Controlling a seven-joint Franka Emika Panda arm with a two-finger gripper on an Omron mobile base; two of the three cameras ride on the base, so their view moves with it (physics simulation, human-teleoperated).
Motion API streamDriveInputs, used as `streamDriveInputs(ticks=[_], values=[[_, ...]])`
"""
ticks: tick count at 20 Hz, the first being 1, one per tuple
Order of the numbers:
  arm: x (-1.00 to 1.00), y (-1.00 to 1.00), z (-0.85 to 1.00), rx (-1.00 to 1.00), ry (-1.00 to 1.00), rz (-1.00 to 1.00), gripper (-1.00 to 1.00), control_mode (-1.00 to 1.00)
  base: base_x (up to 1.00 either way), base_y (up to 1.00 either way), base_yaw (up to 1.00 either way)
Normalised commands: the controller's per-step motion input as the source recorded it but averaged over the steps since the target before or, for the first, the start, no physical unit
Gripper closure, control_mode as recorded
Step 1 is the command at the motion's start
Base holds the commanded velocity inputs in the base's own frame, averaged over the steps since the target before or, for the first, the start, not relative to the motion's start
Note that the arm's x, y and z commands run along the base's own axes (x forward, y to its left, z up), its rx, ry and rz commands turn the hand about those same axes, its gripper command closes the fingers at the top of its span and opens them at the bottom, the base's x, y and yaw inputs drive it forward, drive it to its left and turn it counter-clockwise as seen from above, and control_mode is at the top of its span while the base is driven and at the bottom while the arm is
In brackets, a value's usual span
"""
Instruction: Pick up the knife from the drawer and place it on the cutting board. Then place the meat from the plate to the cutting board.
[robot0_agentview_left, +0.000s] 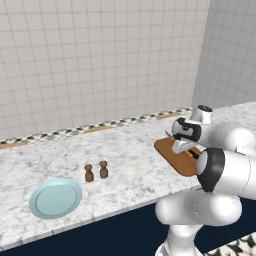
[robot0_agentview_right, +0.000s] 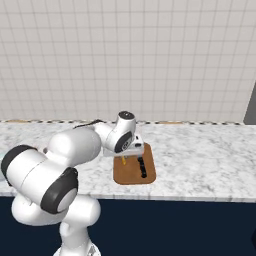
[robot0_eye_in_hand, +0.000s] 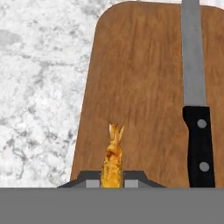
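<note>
Your hand (robot0_eye_in_hand: 112, 181) is pinching the meat (robot0_eye_in_hand: 113, 158), an orange-brown piece standing up between the fingertips, just over the cutting board (robot0_eye_in_hand: 140, 92). Beside it the knife (robot0_eye_in_hand: 195, 94) lies flat on the board, black handle nearer you, blade pointing away. Farther along the marble counter (robot0_agentview_left: 135, 165) you see two brown shakers (robot0_agentview_left: 96, 171) and the pale blue plate (robot0_agentview_left: 55, 198).

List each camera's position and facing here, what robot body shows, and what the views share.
Left base view: behind the arm on its left, facing the wall over the marble counter; arm at lower right; empty plate, two shakers.
Right base view: behind on its right; arm at lower left over the cutting board.
Hand view: looks down the tool, shut on the meat, knife beside.
All share the cutting board.
</note>
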Motion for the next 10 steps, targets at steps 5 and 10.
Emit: streamDriveInputs(ticks=[5, 10], values=[[0.00, -0.02, -0.10, -0.01, 0.00, -0.02, -1.00, -1.00, 0.00, 0.00, 0.00], [-0.11, -0.39, 0.12, 0.04, -0.04, 0.00, -1.00, -1.00, 0.00, 0.00, 0.00]])
